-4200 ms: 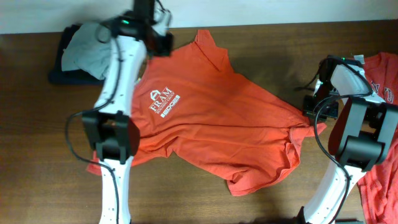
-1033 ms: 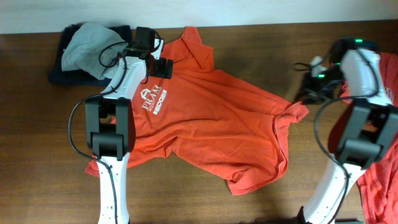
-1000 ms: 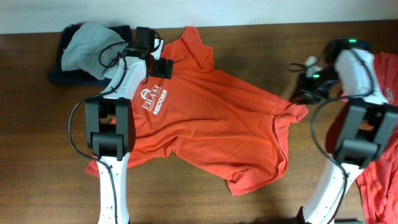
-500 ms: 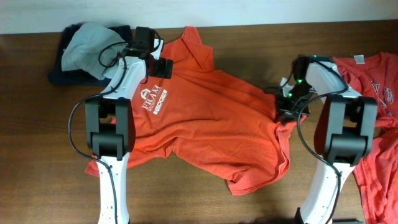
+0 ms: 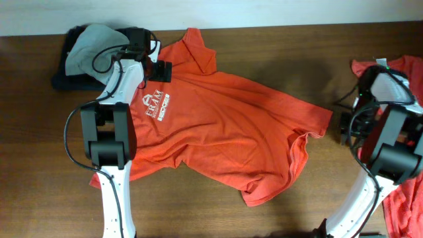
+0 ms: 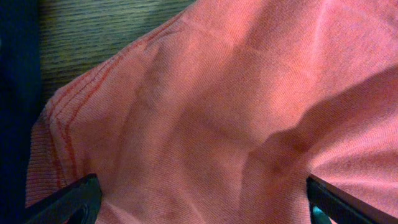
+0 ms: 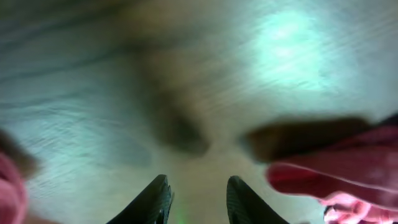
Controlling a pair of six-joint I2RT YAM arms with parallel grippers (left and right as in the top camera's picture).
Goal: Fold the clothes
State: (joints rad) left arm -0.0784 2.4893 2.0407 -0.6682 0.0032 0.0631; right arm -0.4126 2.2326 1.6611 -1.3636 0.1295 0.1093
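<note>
An orange-red T-shirt (image 5: 225, 132) lies spread on the wooden table, its small white chest logo (image 5: 157, 106) facing up. My left gripper (image 5: 158, 66) hovers at the shirt's upper left, near the collar. In the left wrist view it (image 6: 199, 208) is wide open, with the shirt cloth (image 6: 236, 106) filling the space between its fingers (image 6: 71, 199). My right gripper (image 5: 348, 124) is off to the right of the spread sleeve (image 5: 317, 119), over bare wood. In the blurred right wrist view it (image 7: 199, 202) is open with nothing between the jaws. More orange-red clothes (image 5: 404, 66) lie at the right edge.
A grey cloth (image 5: 92, 49) sits on a dark blue folded pile (image 5: 63, 80) at the back left, beside my left arm. Red cloth (image 7: 336, 174) shows just right of the right gripper. The table (image 5: 39, 152) shows bare wood in front and on the left.
My right gripper has let go of the shirt's right sleeve and moved right, off the cloth. The sleeve now lies pulled out flat. The left gripper and the shirt's collar have shifted slightly left.
</note>
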